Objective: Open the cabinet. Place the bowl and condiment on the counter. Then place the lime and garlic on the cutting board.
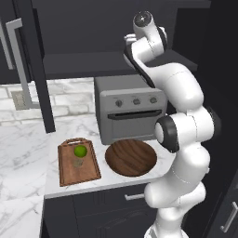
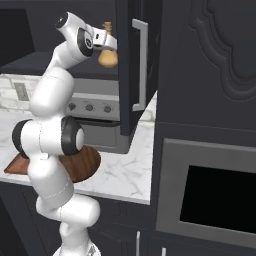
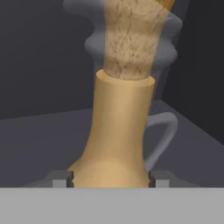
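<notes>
Two fingertips and one bottle make the entry that matters; other stock is listed first, left to right. Cabinet point(image 1: 28, 65): upper doors swung open, dark shelf inside. Counter point(image 1: 23, 153): white marble, carrying everything below. Cutting board point(image 1: 78, 162): lying flat at the counter's front edge, handle slot at the far end. Lime point(image 1: 80, 151): on the board, toward the slot end. Garlic point(image 1: 78, 163): faint pale lump just in front of the lime, also on the board, too small to describe further. Bowl point(image 1: 130, 157): flat on the counter just right of the board, in front of the toaster oven point(image 1: 130, 114). Condiment point(image 3: 114, 131): upright on the cabinet shelf, long axis vertical, bulbous base low, slim neck above. Gripper point(image 3: 111, 179): reached level into the cabinet, one fingertip on each flank of the bottle's neck, pads point(image 3: 61, 178) drawn in against the tan sides as far as the hand view shows, so apparently clamped on the bottle. Judged next: lift clear of the shelf, withdraw along the approach line, keep the neck vertical, and set down on bare marble.
</notes>
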